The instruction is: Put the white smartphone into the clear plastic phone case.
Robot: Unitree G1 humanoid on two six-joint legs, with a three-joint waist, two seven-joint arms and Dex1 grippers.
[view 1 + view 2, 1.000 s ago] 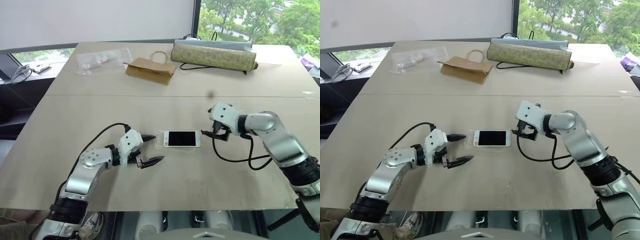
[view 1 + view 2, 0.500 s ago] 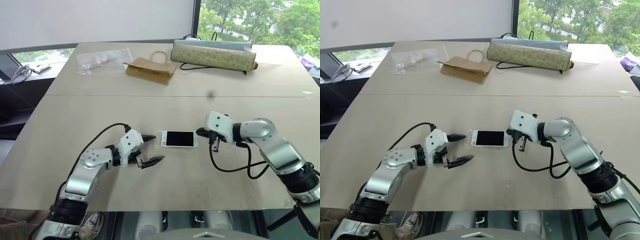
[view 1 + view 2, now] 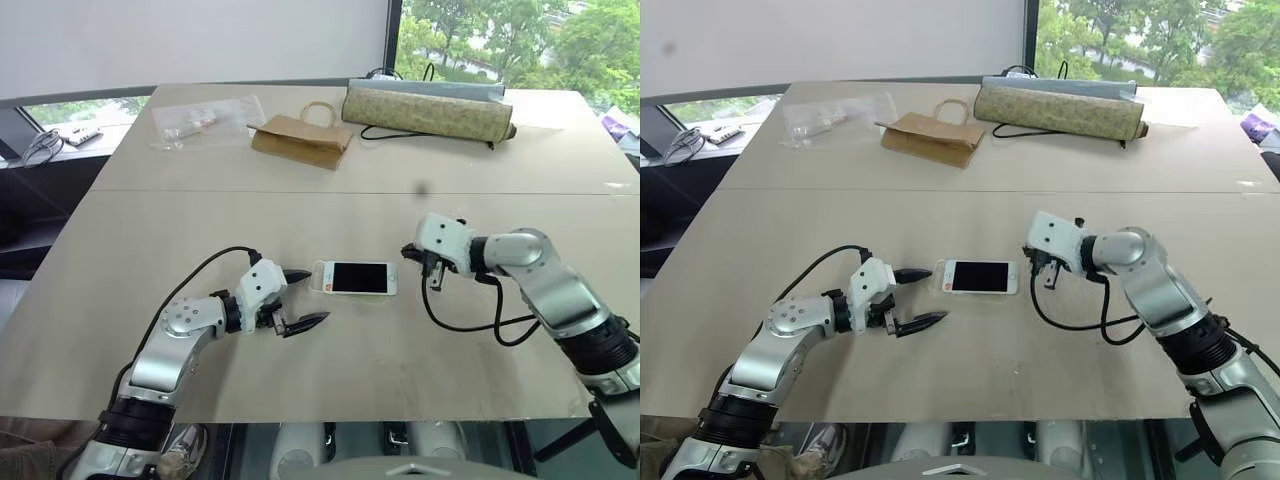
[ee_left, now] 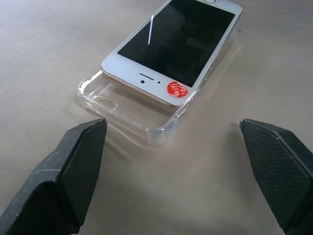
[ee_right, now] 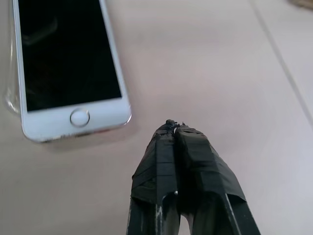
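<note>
The white smartphone [image 3: 358,277] lies screen up in the middle of the table, a red sticker on its left end. It rests on the clear plastic phone case [image 4: 128,111], whose left end sticks out past the phone's edge. My left gripper [image 3: 308,297] is open just left of the case, one finger either side of that end and not touching it. My right gripper [image 3: 410,258] is shut with nothing in it. Its tip [image 5: 173,125] sits a short gap from the phone's home-button end [image 5: 79,117].
At the far side of the table [image 3: 330,400] lie a brown paper bag [image 3: 300,140], a long patterned roll [image 3: 430,112] and a crinkled clear plastic bag [image 3: 205,120]. A seam crosses the table behind the phone. The front edge runs close below both arms.
My right gripper has shut, come in towards the phone's right end, then drawn back a little. The phone sits slightly further left on the case. The left gripper has not moved.
</note>
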